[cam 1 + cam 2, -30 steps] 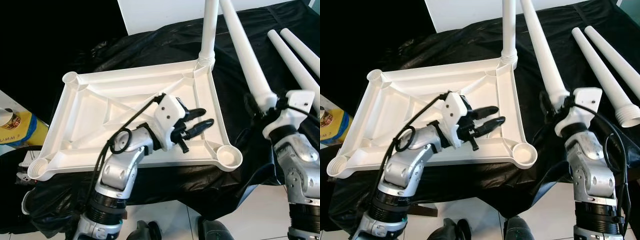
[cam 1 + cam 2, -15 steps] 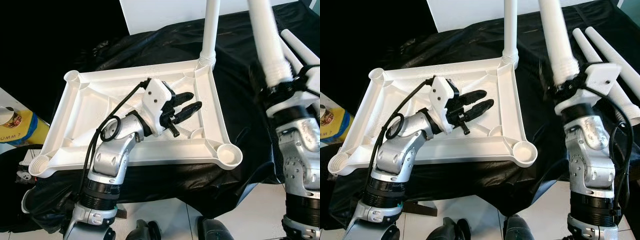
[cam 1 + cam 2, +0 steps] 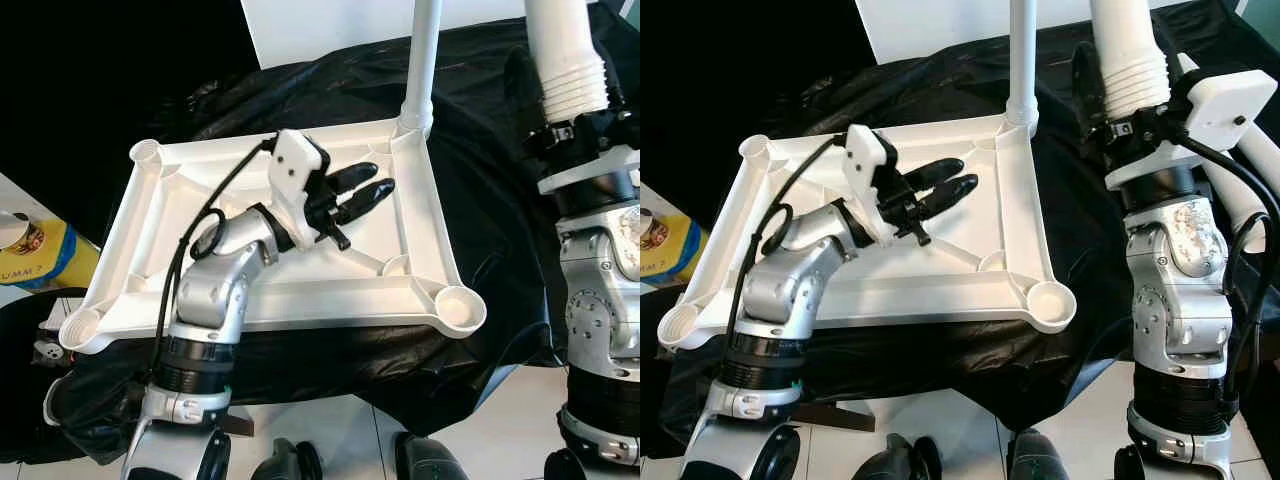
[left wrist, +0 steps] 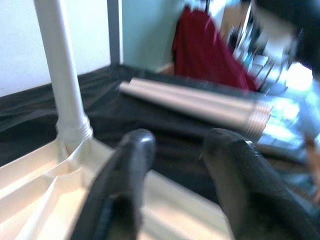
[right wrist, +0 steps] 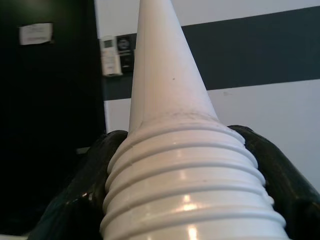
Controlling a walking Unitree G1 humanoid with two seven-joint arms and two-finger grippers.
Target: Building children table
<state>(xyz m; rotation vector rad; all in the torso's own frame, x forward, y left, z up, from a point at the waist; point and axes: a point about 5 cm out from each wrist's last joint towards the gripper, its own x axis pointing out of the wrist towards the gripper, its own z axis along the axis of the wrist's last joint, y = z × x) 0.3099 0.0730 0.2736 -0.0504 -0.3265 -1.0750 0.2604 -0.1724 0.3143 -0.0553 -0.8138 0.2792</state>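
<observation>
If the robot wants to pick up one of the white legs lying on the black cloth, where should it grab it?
Probably the slim, smooth shaft of a spare leg, from above with fingers across it; it lies flat, and its ridged end must stay free to go into a socket of the tabletop.

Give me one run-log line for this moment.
right gripper: shut on table leg, held tilted | left gripper: open, above tabletop | fitted leg: standing in far corner socket | near-right socket: empty
</observation>
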